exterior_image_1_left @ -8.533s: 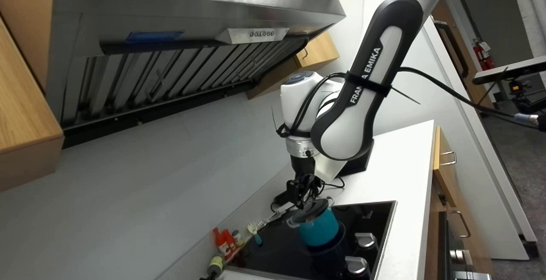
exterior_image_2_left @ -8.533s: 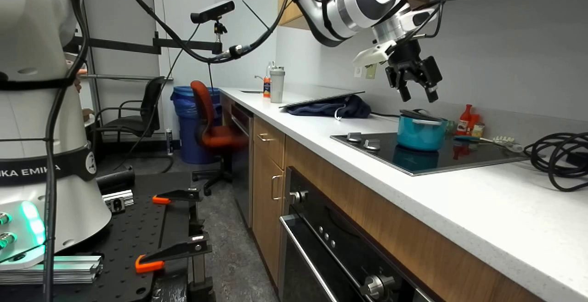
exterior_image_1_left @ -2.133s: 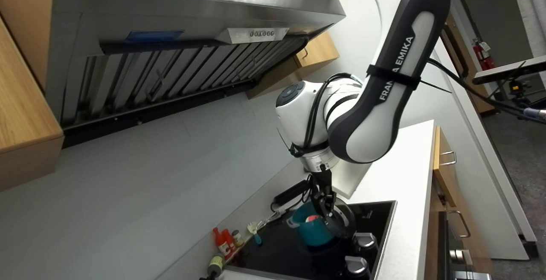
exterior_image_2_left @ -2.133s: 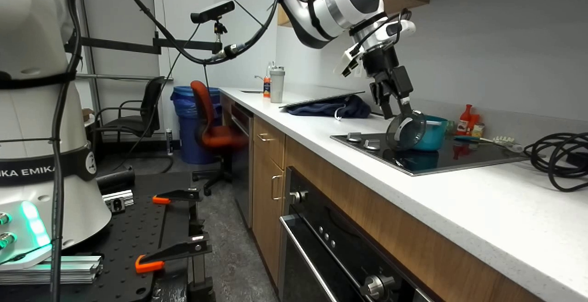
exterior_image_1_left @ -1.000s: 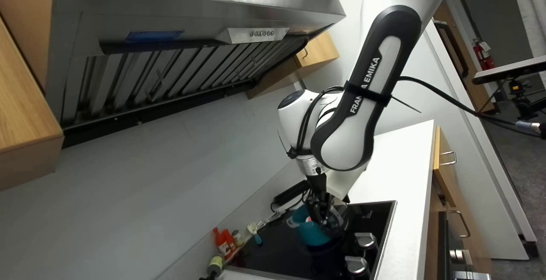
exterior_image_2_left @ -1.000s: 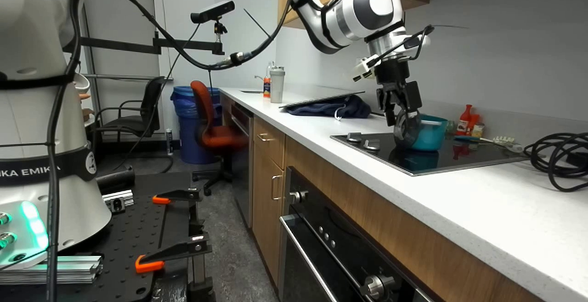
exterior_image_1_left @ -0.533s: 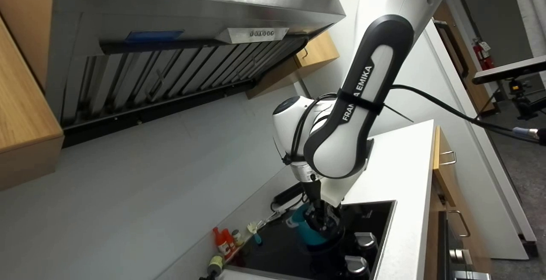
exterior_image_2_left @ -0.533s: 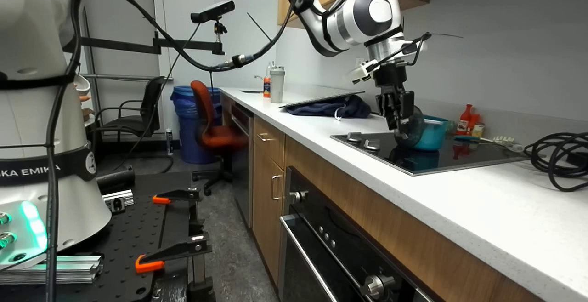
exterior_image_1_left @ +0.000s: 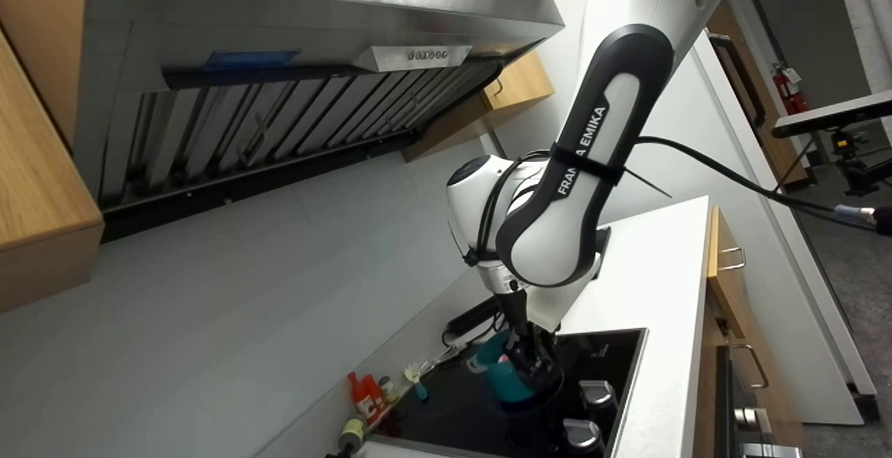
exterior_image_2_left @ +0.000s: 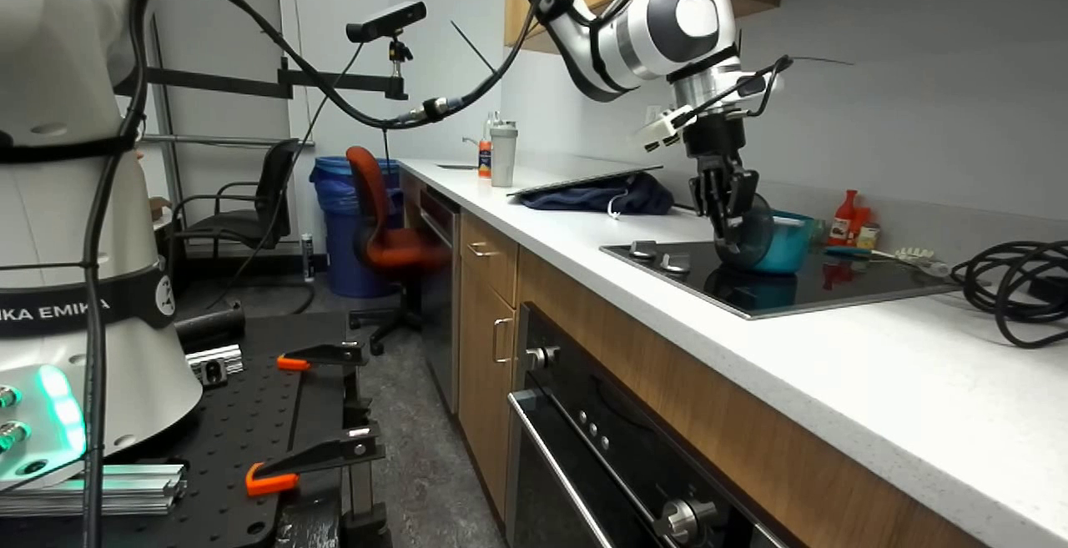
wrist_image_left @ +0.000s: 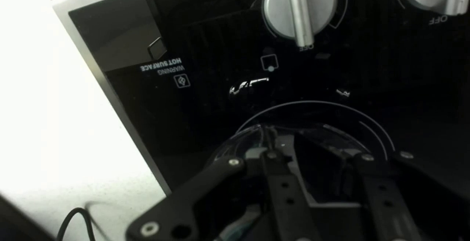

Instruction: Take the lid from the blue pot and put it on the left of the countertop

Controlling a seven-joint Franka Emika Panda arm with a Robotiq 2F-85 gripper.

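Observation:
The blue pot [exterior_image_2_left: 788,243] stands uncovered on the black cooktop, and something pinkish shows inside it in an exterior view. Its dark glass lid [exterior_image_2_left: 758,231] is tilted steeply at the pot's side, above the cooktop; whether it rests there is unclear. Right at the lid, my gripper [exterior_image_2_left: 724,235] points down with its fingers close together. In the wrist view the lid's clear rim [wrist_image_left: 231,145] curves beyond the fingers [wrist_image_left: 286,193]. Dark parts hide the fingertips and the lid's handle, so a firm grip cannot be made out. The white countertop [exterior_image_2_left: 876,373] surrounds the cooktop.
Cooktop knobs [wrist_image_left: 299,6] are close to the lid. Red bottles [exterior_image_2_left: 843,218] and a utensil [exterior_image_2_left: 909,256] lie along the wall, with a black cable coil [exterior_image_2_left: 1022,289] farther along. A thin panel over dark cloth [exterior_image_2_left: 617,198] and a shaker cup [exterior_image_2_left: 503,152] occupy the far counter.
Earlier the lid lay on the pot; two seconds ago it was off, tilted beside it. During the last second my gripper has dropped slightly and its fingers have drawn together at the lid.

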